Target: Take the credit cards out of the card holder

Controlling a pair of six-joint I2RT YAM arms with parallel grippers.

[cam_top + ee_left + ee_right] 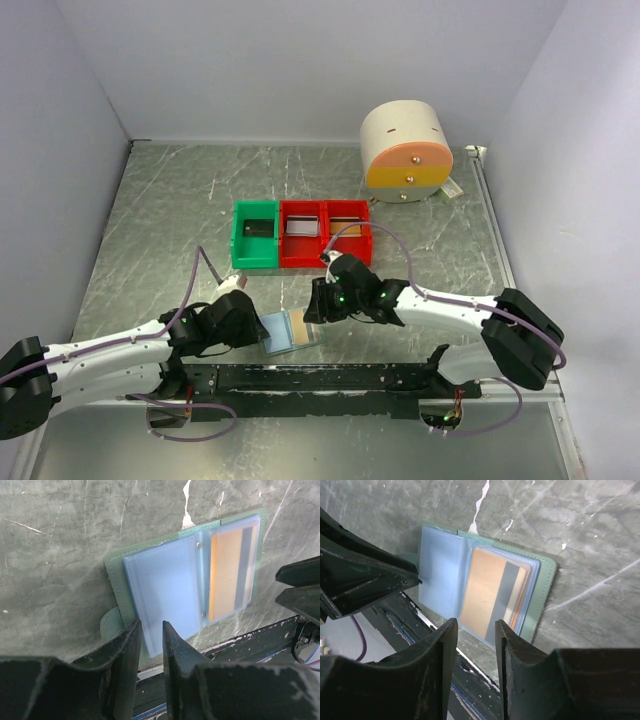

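Note:
The card holder (290,330) lies open and flat near the table's front edge, a pale blue sleeve on a green backing. Its left pocket looks empty. An orange credit card (298,326) with a grey stripe sits in its right pocket. My left gripper (250,322) is at the holder's left edge. In the left wrist view my left gripper (149,627) has its jaws narrowly apart over the near left corner of the holder (165,590), with the card (225,575) to the right. My right gripper (476,625) is open, by the right edge of the card (482,590) and holder (445,575).
A green bin (255,235) and two red bins (300,232) (348,230) stand behind the holder, each with a flat item inside. A round drawer unit (405,150) stands at the back right. A black rail (320,378) runs along the front edge.

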